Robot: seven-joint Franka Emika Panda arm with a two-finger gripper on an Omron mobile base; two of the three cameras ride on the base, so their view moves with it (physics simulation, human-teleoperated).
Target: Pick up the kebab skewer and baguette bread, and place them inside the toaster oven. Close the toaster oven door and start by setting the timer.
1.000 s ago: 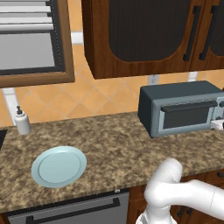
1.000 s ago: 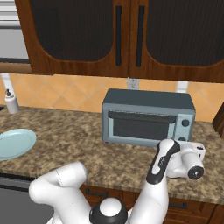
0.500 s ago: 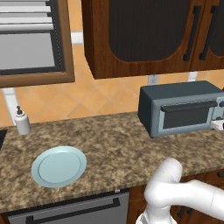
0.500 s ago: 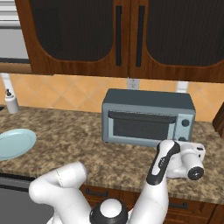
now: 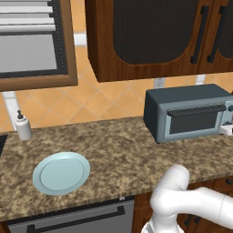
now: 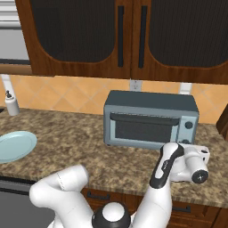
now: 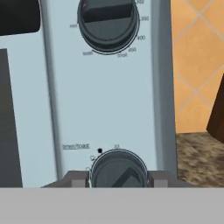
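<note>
Speckled brown granite counter (image 5: pixel 118 150) under dark wood cabinets (image 6: pixel 124 38), orange tile behind. Toaster oven (image 6: pixel 150 118) standing grey-blue at the back of the counter, toaster oven door (image 6: pixel 143 129) shut upright, dark bar handle along its top edge. No sign of skewer or baguette on the counter; inside of the oven hidden behind the dark glass.

From the left base camera: pale blue plate (image 5: pixel 61 172) bare on the near left of the counter, white soap bottle (image 5: pixel 22 126) at the wall, well apart from the oven. Arm rising at lower right, reaching off toward the oven's right end, with a sliver of the white hand just beside the oven's lower right corner.

From the right base camera: 2 round knobs stacked on the oven's right panel, and the white hand close in front of that panel at the level of the lower one. Plate cut by the left edge.

From the hand camera, details neither base camera gives: upper dial (image 7: pixel 108 22) ringed with temperature marks, lower timer knob (image 7: pixel 119 170) with printed ticks, partly cut off below. Gripper (image 7: pixel 118 179) straddling that lower knob, 1 grey fingertip (image 7: pixel 78 180) at each side, jaws part-closed; seemingly touching the knob's flanks, though firm contact hard to confirm at this crop.
</note>
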